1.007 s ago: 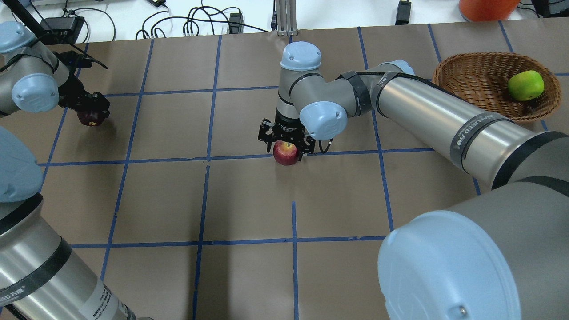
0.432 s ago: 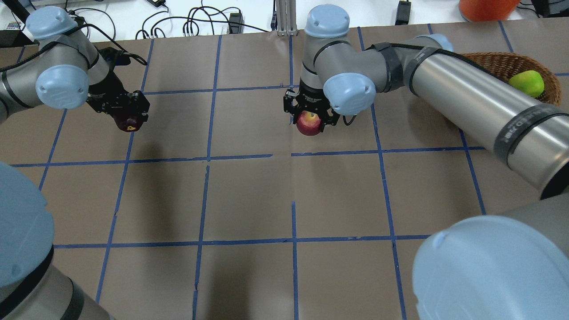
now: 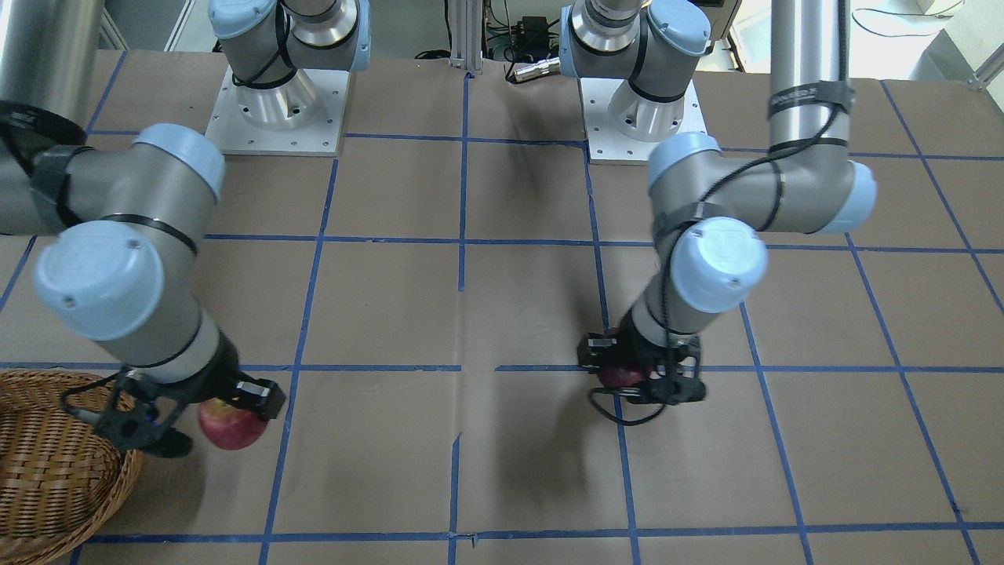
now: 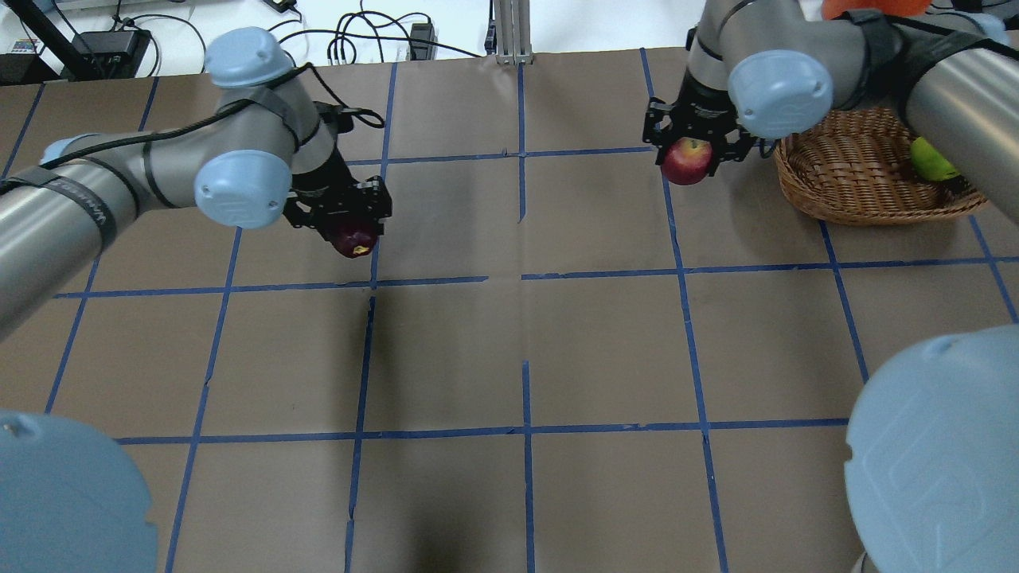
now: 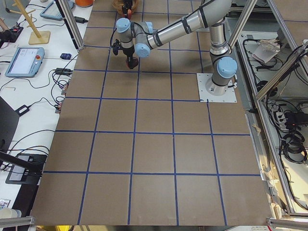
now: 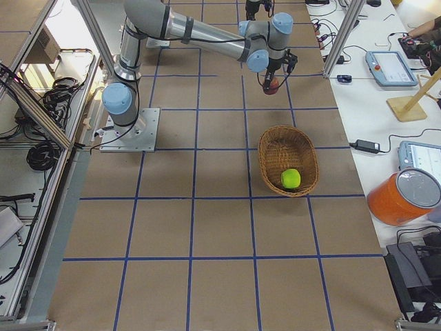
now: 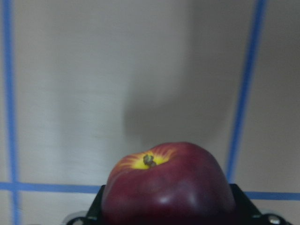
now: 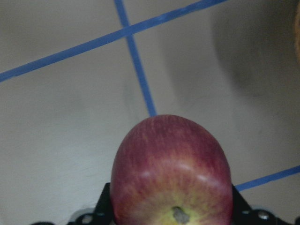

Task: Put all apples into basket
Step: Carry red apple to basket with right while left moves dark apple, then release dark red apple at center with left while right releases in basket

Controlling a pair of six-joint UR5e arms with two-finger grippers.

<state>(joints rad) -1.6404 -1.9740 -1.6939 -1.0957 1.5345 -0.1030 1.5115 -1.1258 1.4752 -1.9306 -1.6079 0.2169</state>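
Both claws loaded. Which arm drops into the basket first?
Probably right. The right claw holds the red apple just beside the basket; the left claw with the maroon apple is far across the table.

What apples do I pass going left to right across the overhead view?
maroon apple → red apple → green apple, which lies in the basket
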